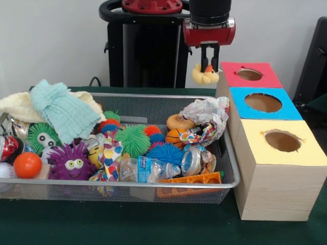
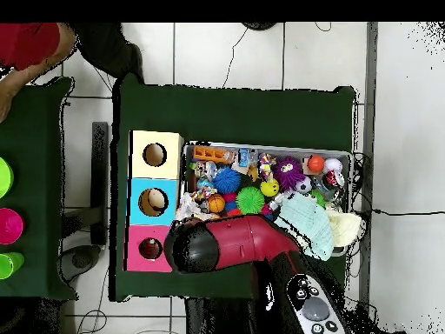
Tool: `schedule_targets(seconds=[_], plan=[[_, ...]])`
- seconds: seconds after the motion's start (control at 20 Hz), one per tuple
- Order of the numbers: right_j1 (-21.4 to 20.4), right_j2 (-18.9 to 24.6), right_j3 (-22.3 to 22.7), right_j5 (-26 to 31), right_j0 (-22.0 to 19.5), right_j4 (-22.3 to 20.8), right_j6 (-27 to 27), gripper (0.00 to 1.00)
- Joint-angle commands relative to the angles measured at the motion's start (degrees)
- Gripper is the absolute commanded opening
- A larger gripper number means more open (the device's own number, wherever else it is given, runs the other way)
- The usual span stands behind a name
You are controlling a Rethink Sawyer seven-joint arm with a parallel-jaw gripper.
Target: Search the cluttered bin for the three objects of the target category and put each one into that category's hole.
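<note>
gripper (image 1: 209, 65) clenched on yellow duck (image 1: 205, 75) | duck hangs just beside red box (image 1: 249, 75), above the bin | hole (image 1: 250, 74) unfilled

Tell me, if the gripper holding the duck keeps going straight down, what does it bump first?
Probably the wire bin's back corner, just beside the red box. The gripper and duck seem left of its hole, though depth is unclear.

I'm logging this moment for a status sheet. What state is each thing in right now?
gripper: shut on the yellow duck, raised beside the red box
yellow duck: held in the air, not yet in a hole
red box hole: open, nothing in it visible
blue box hole: open
yellow box hole: open
wire bin: full of clutter
</note>
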Motion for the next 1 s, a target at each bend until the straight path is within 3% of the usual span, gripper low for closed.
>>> schedule_targets(seconds=[0.05,0.6,1.0], plan=[[1.6,-2.3,1.0,-1.4,0.8,1.1,6.9,0.00],[-4.5,-1.8,5.2,0.5,2.7,5.8,7.8,0.00],[-5.8,-2.2,5.5,1.5,3.0,7.5,6.6,0.00]])
